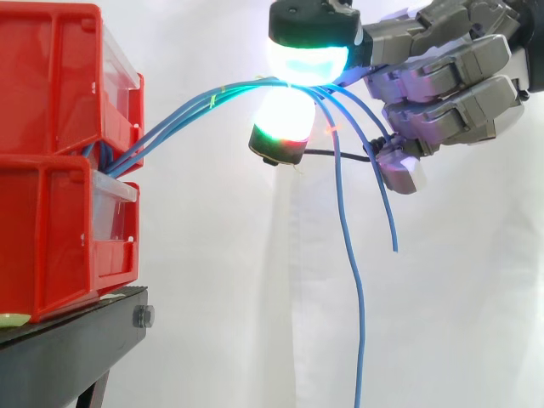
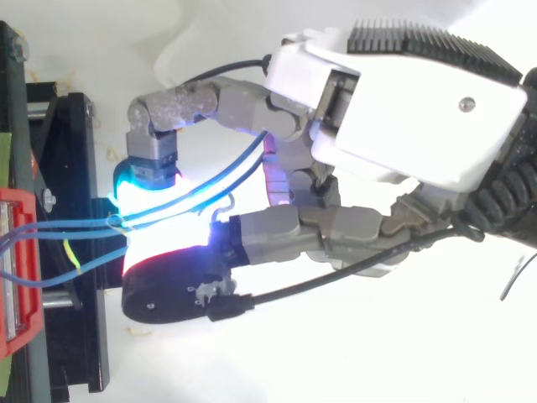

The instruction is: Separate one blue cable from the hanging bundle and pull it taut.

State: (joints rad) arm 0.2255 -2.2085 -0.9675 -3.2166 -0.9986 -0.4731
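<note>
Side view: the hand [image 1: 450, 85] pinches the blue cables [image 1: 191, 108] between two glowing pads, beside the red bins [image 1: 51, 102]. It should probably keep one cable and pull slowly away from the bins.

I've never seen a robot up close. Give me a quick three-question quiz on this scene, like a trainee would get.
1. True or false: the hand has its fingers pinched on the blue cables.
2. Pick one: the cables come out of A) the red bins, B) a spool on the floor, C) a hook overhead.
3. Fill the gap: past the pinch, the loose cable ends hang ____.

Key: 1 true; 2 A; 3 down.
</note>
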